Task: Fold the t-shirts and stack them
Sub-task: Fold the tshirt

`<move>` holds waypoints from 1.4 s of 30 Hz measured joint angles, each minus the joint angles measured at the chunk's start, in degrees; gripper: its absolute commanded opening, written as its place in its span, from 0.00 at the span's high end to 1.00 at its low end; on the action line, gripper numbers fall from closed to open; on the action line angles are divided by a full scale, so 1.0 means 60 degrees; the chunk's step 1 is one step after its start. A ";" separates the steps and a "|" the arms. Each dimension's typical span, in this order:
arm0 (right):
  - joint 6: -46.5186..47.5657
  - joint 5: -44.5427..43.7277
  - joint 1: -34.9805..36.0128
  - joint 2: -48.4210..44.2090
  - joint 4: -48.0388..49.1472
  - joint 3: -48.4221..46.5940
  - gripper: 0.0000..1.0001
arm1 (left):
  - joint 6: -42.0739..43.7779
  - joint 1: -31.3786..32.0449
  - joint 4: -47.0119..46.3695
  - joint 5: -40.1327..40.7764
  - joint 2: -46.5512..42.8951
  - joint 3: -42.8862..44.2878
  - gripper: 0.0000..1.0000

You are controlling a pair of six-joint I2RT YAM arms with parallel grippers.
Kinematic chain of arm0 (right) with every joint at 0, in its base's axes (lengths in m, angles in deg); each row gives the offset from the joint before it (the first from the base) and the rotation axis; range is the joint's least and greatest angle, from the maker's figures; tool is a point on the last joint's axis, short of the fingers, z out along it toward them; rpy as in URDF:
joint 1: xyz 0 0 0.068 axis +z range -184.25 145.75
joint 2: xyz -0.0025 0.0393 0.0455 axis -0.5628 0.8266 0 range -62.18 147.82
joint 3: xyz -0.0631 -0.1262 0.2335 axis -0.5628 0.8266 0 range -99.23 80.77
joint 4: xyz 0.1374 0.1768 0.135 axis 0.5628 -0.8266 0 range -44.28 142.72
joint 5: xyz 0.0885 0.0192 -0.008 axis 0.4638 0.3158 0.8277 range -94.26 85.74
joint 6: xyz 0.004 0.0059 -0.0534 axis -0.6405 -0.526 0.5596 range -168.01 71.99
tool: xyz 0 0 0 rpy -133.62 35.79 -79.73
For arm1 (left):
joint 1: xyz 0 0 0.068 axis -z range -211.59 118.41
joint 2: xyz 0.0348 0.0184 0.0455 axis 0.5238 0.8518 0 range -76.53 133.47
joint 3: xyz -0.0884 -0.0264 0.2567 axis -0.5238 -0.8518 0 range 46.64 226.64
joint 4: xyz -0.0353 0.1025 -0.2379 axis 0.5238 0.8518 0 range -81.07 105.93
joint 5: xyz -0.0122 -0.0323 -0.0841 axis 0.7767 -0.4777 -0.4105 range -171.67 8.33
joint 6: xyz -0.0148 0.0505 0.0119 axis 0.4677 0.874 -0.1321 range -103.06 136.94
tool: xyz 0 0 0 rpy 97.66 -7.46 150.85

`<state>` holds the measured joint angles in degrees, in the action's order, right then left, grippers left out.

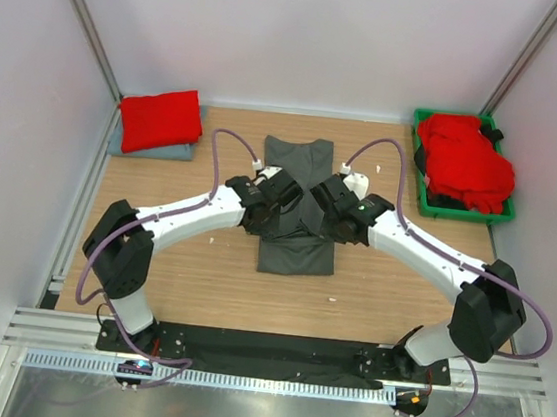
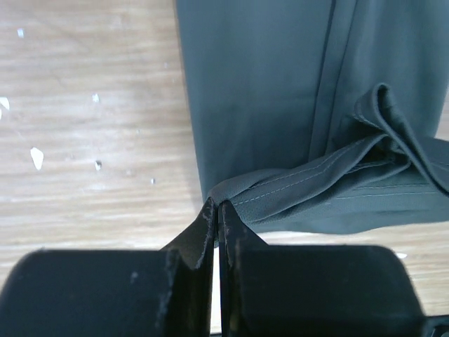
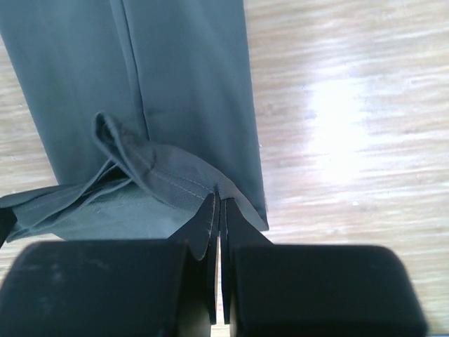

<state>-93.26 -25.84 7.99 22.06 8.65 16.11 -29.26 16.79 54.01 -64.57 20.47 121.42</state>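
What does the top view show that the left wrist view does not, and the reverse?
Only the top view: a folded red shirt at the far left, a green bin of red shirts at the far right. Only the left wrist view: the left gripper shut on the stitched hem of the grey shirt. Both: the grey shirt on the wooden table.

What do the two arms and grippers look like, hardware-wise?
Both arms match: the left arm and right arm have white link shells with black joint housings, bolted to a black base plate. A mauve cable loops loosely along each to the wrist. The left gripper and right gripper are black, with flat tapered fingers whose edges look scuffed. No markings readable.
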 measured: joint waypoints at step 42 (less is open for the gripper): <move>0.2080 0.1206 -0.1898 0.3442 0.1457 -0.1825 0.99 | 0.1537 -0.1789 0.0324 -0.0572 0.3111 0.2790 1.00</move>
<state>-80.78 -18.61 -3.40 42.72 17.39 5.16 -20.03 6.06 55.95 -68.00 39.13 138.17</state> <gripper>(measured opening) 0.033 0.006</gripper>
